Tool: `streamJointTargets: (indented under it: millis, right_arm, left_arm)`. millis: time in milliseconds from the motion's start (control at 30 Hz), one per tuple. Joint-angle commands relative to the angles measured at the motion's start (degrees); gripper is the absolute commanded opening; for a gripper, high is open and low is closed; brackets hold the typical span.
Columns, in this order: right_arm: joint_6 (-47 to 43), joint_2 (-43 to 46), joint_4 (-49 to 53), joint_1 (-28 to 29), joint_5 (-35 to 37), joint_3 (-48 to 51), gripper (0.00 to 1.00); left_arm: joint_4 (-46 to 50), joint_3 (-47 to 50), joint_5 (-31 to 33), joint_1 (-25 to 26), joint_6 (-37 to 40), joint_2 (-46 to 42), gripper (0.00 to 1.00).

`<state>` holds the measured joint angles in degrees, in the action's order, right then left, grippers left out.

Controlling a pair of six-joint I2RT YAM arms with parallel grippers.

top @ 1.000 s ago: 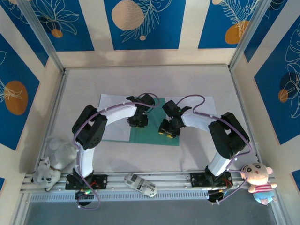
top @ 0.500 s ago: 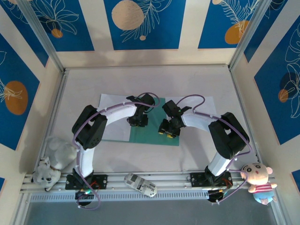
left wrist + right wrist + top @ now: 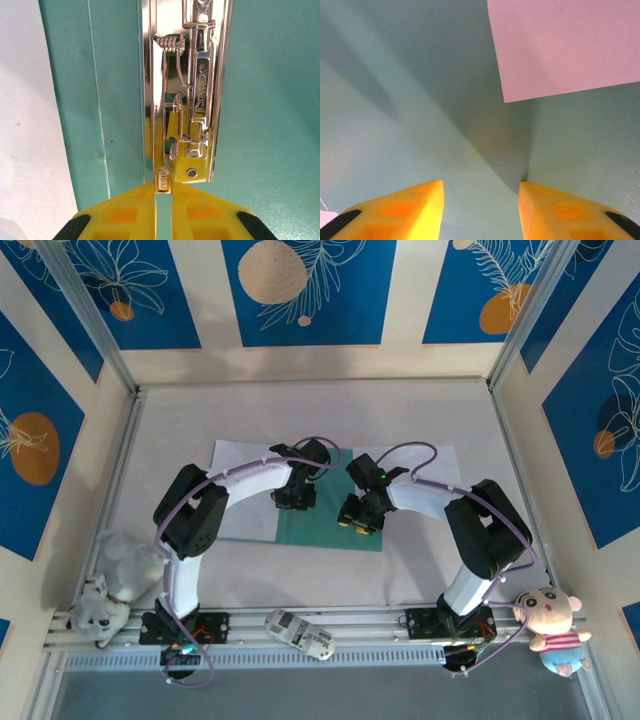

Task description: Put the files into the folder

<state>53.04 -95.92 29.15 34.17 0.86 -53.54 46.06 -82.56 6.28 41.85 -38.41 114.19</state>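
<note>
Pale table; on it, the teal folder and white files.

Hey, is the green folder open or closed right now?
Open. The folder lies spread flat on the table, its inner metal clip exposed along the spine, with teal cover showing on both sides of it.

Green folder lies flat on the table. One white sheet, the left file, sticks out at the folder's left side & the right file at its right side. Left gripper is over the folder's middle & right gripper over its near-right corner, close together, not touching. Right gripper's fingers are apart, left's nearly shut. Fluffy dog toy sits far off the folder's near-left corner, pink doll far off its near-right corner.
</note>
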Motion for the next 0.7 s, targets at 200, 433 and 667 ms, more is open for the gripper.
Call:
streamJointTargets:
  millis: [200, 433, 667]
  right_arm:
    - [-0.24, -1.06, 0.88, 0.43, -1.05, 0.32, 0.45]
    - [-0.04, -1.51, 0.64, 0.48, -0.94, 0.29, 0.45]
    - [0.08, -1.55, 0.65, 0.45, -0.90, 0.23, 0.45]
  left_arm:
    - [-0.57, 0.53, -1.31, -0.36, 0.10, 1.06, 0.12]
    - [-3.25, 3.08, -3.99, -0.36, -1.24, 1.27, 0.10]
    - [-4.24, 4.42, -4.60, -0.29, -1.32, 1.09, 0.08]
